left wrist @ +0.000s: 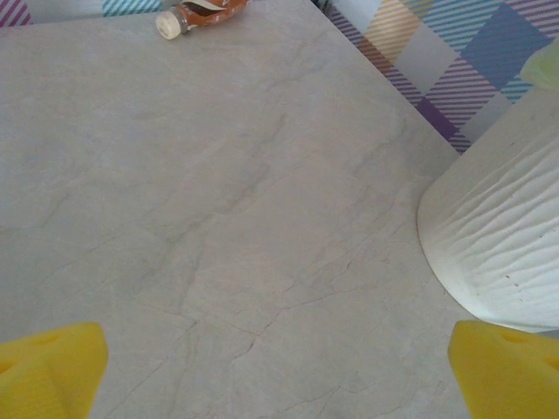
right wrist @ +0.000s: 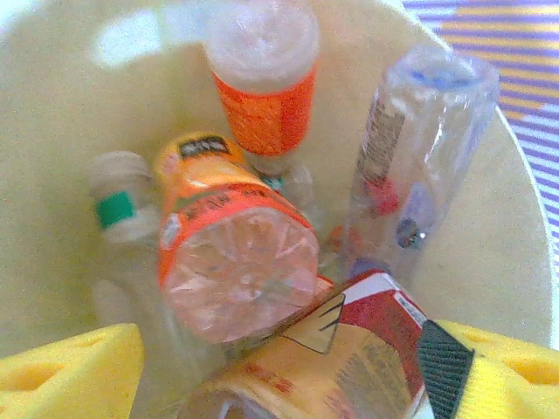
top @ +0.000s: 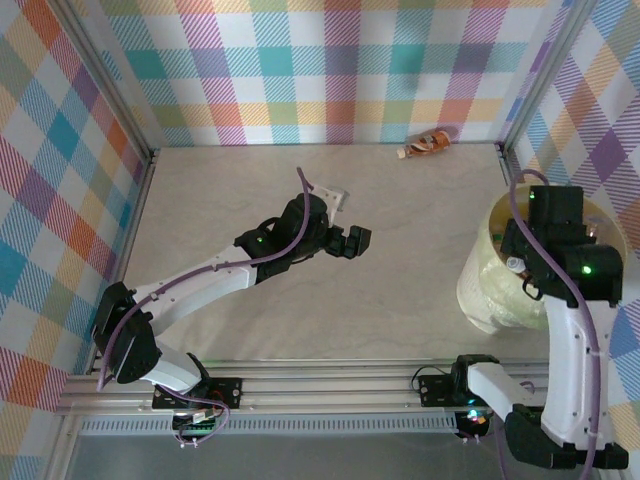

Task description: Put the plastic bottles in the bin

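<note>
One orange-brown plastic bottle (top: 425, 145) with a white cap lies on its side by the back wall; the left wrist view has it at the top edge (left wrist: 203, 12). My left gripper (top: 356, 242) hovers open over mid-table with nothing between its yellow fingertips (left wrist: 48, 367). The cream bin (top: 490, 290) stands at the right, its ribbed wall (left wrist: 498, 236) close to the left gripper. My right gripper (right wrist: 279, 375) is over the bin's mouth with its jaws apart. A red-and-yellow-labelled bottle (right wrist: 349, 358) lies loose between them against the right pad. Several other bottles (right wrist: 236, 253) rest inside.
Checked walls enclose the table at the back and both sides. An aluminium rail (top: 330, 385) runs along the near edge by the arm bases. Bare marbled tabletop (left wrist: 218, 218) stretches between the left gripper and the far bottle.
</note>
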Motion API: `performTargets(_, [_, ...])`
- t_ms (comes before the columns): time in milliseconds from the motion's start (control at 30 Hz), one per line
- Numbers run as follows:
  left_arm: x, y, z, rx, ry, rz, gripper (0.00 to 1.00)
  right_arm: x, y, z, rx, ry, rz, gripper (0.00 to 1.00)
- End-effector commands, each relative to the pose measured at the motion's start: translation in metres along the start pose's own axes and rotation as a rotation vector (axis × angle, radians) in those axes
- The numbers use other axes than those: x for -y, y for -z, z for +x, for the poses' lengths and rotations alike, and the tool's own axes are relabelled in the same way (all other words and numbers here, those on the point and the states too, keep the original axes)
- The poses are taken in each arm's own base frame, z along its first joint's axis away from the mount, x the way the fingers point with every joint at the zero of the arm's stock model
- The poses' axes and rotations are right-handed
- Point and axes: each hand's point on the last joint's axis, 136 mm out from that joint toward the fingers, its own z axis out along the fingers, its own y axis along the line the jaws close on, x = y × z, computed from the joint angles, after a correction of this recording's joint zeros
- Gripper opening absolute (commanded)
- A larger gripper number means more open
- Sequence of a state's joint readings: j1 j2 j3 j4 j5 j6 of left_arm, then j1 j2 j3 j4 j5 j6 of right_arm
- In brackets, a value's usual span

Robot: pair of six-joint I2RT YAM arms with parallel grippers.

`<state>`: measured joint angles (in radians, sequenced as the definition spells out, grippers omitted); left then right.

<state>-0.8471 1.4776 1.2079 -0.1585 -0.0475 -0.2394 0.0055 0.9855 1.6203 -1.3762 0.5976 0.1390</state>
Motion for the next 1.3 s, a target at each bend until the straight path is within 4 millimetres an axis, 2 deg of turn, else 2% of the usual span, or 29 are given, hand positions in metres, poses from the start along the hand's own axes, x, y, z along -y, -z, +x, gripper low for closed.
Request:
performTargets(0, [-0.012,0.001,0.0,0.002,0.014,-0.033,1.0,0.002,0.008,0.009,-0.045,0.016,-0.02,0.8])
performTargets(100, [-0.014,0.001,0.002,-0.002,0.011,-0.044,1.0,0.005,0.01,0.021,-0.096,0.043,-0.013,0.75])
performTargets(200, [-0.014,0.0,0.003,-0.005,0.011,-0.044,1.0,-0.009,0.009,0.033,-0.147,0.06,-0.09,0.72])
performTargets(333, [-0.014,-0.003,0.004,-0.009,0.021,-0.037,1.0,-0.016,-0.002,0.045,-0.205,0.087,-0.094,0.71])
performTargets(433, [-0.013,-0.005,0.005,-0.016,0.023,-0.036,1.0,-0.011,-0.01,0.049,-0.239,0.111,-0.041,0.69])
performTargets(600, [-0.016,-0.005,0.006,-0.019,0.022,-0.046,1.0,0.004,-0.016,0.047,-0.254,0.127,0.071,0.64])
performTargets(767, [-0.018,-0.006,0.007,-0.019,0.028,-0.052,1.0,0.0,-0.023,0.042,-0.264,0.134,0.077,0.63])
performTargets(867, [-0.019,-0.004,0.008,-0.016,0.033,-0.056,1.0,-0.018,-0.018,0.021,-0.185,0.076,-0.042,0.66])
performTargets(1033, [-0.027,0.007,0.002,0.021,0.071,-0.082,1.0,-0.05,0.017,-0.038,0.012,-0.071,-0.298,0.66])
performTargets(1133, [-0.036,0.02,-0.004,0.072,0.109,-0.116,1.0,-0.089,0.039,-0.061,0.068,-0.103,-0.545,0.66])
performTargets(1267, [-0.062,0.037,-0.008,0.127,0.186,-0.221,1.0,-0.15,0.056,-0.076,0.092,-0.048,-0.794,0.68])
